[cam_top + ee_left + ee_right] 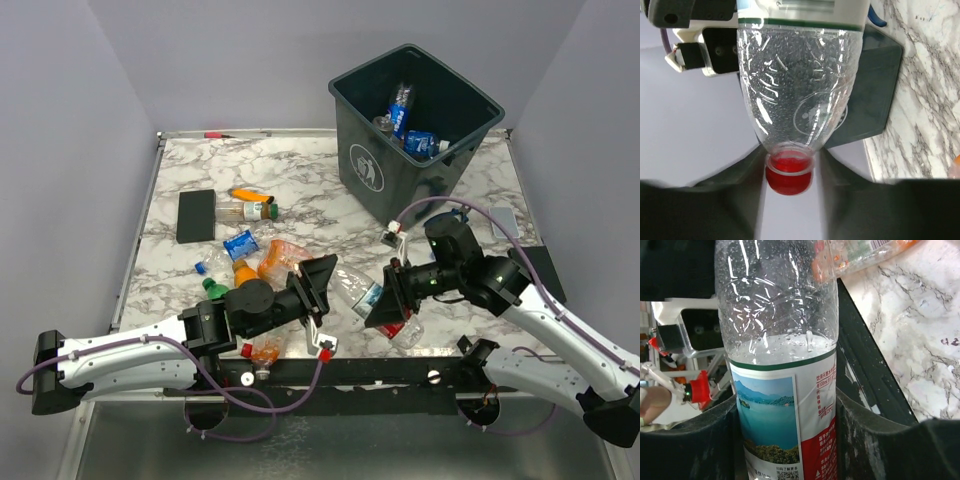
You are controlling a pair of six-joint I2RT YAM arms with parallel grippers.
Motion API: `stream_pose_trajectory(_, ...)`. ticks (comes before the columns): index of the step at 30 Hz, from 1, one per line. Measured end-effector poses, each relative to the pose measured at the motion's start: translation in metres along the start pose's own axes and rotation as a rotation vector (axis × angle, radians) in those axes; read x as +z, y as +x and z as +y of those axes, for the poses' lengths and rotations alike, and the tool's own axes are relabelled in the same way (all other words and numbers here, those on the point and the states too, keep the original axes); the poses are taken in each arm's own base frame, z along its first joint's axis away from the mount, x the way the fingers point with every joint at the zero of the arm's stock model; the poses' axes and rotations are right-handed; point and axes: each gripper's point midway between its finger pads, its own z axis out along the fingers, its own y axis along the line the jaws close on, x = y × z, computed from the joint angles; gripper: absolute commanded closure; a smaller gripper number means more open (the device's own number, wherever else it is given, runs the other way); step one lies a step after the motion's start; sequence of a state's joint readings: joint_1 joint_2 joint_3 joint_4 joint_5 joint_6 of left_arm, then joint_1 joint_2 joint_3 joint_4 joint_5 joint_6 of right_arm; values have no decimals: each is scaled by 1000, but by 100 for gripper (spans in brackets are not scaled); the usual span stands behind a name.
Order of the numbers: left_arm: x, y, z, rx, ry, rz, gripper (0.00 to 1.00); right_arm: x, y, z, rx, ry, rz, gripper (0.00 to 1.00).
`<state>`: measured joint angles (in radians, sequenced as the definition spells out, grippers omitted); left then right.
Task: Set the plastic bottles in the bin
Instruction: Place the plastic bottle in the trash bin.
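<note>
Within right hand [786, 420] sits bottle [775, 340], cap perhaps touching left hand [790, 170].

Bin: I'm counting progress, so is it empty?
No, the bin holds at least two blue-labelled bottles, plain in the top view.

Found bare counter [320, 205] beyond both hands, up to bin [400, 190] wall. Noted clamped bottle [362, 292] barring passage between left hand [326, 284] and right hand [386, 300]. Logged loose bottles [250, 262] crowding far side of left hand's wrist.
</note>
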<state>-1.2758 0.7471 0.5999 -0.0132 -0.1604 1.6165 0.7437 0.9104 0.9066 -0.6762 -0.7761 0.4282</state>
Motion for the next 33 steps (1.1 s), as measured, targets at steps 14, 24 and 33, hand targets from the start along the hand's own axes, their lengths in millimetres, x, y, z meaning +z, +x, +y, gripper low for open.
stream_pose_trajectory(14, -34, 33, 63, -985, -423, 88, 1, -55, -112, 37, -321, 85, -639, 53)
stream_pose_trajectory(24, -10, -21, 117, -1698, -441, -352, 1, -70, -191, 64, -503, 14, -970, 53)
stream_pose_trajectory(33, 14, -26, 132, -1963, -312, -571, 1, -75, -205, 81, -496, -92, -1055, 52)
